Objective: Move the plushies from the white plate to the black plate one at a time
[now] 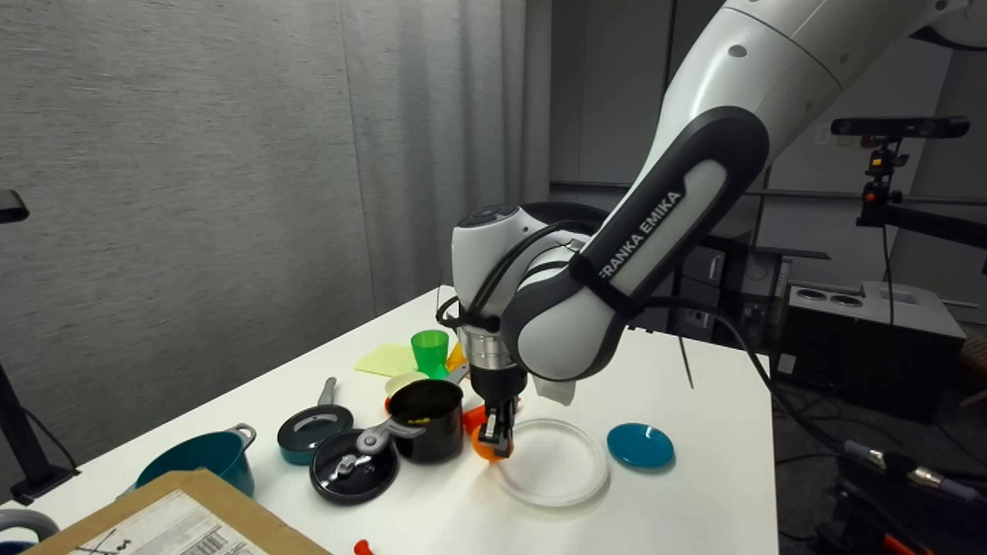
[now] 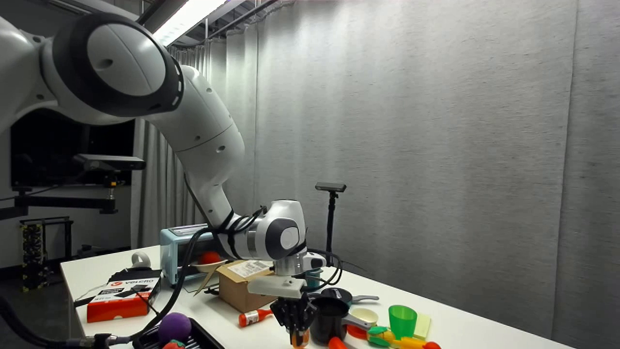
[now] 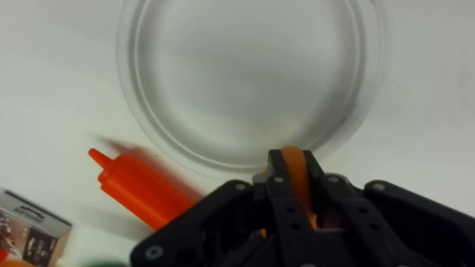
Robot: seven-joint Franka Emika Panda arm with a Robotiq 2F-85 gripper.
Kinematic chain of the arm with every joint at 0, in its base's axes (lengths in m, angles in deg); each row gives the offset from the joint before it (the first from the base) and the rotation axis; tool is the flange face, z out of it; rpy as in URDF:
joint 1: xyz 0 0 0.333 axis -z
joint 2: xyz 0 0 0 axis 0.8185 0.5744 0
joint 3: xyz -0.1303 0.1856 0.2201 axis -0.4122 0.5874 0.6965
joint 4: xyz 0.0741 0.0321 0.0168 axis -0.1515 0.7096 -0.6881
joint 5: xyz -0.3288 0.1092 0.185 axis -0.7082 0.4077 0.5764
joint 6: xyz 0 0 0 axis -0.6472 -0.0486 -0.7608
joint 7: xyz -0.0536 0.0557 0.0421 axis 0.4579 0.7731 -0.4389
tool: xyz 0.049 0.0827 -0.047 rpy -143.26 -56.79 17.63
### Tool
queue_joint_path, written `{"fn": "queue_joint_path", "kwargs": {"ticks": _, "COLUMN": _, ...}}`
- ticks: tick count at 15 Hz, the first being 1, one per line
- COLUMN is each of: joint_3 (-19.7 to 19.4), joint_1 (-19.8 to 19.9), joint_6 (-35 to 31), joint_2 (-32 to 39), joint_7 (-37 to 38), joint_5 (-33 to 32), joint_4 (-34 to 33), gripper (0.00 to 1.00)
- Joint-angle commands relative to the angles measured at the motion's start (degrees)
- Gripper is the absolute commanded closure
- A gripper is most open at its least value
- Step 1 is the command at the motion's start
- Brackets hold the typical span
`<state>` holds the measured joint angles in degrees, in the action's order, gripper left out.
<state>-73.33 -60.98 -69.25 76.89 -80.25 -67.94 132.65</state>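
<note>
An orange plushie is squeezed thin between the fingers of my gripper, which is shut on it. In an exterior view the orange plushie shows beside my gripper, over the left edge of the white plate. Whether it touches the table or the plate, I cannot tell. The middle of the white plate is bare in the wrist view. A black tray, seemingly the black plate, is cut off at the bottom of an exterior view; on it are a purple plushie and a red one.
A red bottle lies close by the white plate. The black pot stands just beside my gripper, with a black lid near it. A blue disc lies on the plate's far side. A cardboard box sits farther off.
</note>
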Motion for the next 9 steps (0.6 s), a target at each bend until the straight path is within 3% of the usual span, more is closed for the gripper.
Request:
{"fn": "queue_joint_path", "kwargs": {"ticks": 1, "joint_3": 7.8, "joint_1": 6.1, "joint_6": 1.6, "joint_2": -4.1, "joint_7": -14.1, "joint_5": 8.9, "joint_4": 1.1, "gripper": 0.96}}
{"fn": "queue_joint_path", "kwargs": {"ticks": 5, "joint_3": 15.5, "joint_1": 13.0, "joint_6": 5.2, "joint_2": -6.3, "joint_7": -30.3, "joint_5": 20.6, "joint_4": 0.8, "gripper": 0.96}}
{"fn": "queue_joint_path", "kwargs": {"ticks": 9, "joint_3": 17.4, "joint_1": 16.3, "joint_6": 15.5, "joint_2": -5.5, "joint_7": -43.5, "joint_5": 30.8, "joint_4": -1.0, "gripper": 0.96}}
